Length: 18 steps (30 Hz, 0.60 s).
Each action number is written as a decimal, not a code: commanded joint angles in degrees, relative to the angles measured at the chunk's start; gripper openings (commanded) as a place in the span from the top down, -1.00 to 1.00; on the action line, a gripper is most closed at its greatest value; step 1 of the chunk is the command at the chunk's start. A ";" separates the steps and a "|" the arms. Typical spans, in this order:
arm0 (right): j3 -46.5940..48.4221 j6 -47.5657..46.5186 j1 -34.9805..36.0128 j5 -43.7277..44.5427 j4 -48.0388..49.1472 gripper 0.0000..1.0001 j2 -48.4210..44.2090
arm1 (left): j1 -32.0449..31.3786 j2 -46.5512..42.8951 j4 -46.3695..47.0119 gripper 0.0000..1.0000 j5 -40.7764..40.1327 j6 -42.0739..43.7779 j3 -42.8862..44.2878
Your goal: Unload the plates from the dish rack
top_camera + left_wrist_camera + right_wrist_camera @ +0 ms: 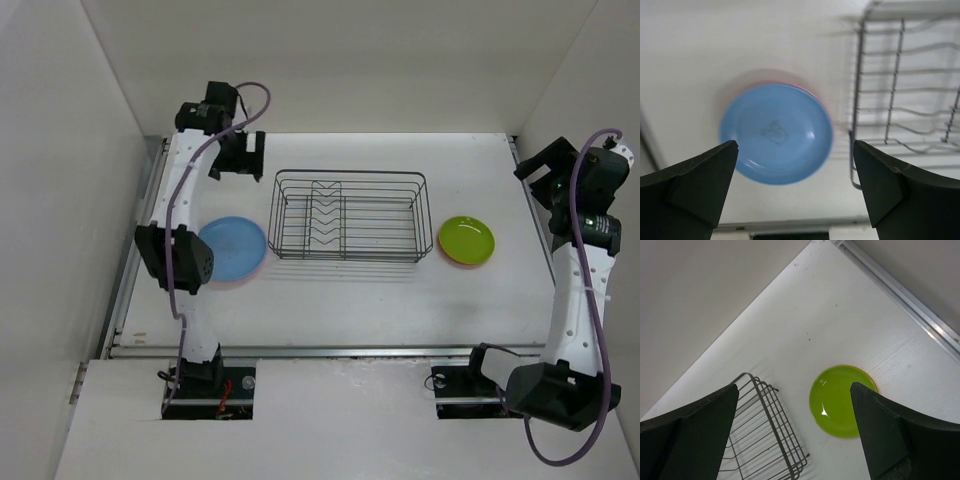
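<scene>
both sets of fingers (pixel 700 185) stand spread and empty, the left gripper (pixel 795 146) over the blue plate (pixel 776 134) stacked on the pink plate (pixel 817 97) left of the dish rack (pixel 350 172), the right gripper (pixel 792 388) off to the right of the lime green plate (pixel 840 402) on the orange plate (pixel 464 263) at its right, the rack apparently bare.

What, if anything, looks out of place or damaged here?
Nothing stands out. The dish rack sits square and empty, the blue plate lies flat on the pink plate to its left, the green plate on the orange plate to its right.
</scene>
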 commanded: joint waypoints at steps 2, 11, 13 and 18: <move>4.22 -3.49 1.86 7.96 -2.45 -0.98 0.17 | 5.42 -16.49 12.07 -1.00 -22.09 -4.44 -6.51; 7.12 -3.50 2.92 15.33 -5.26 -0.98 -0.88 | 22.38 -35.31 20.35 -1.00 -58.17 -14.02 -26.12; 7.73 -3.50 3.44 15.34 -5.27 -0.98 -0.36 | 24.23 -39.08 21.06 -1.00 -56.34 -14.56 -31.12; 7.74 -3.50 3.44 14.20 -5.27 -0.98 1.05 | 25.38 -40.33 22.38 -1.00 -50.81 -13.50 -35.55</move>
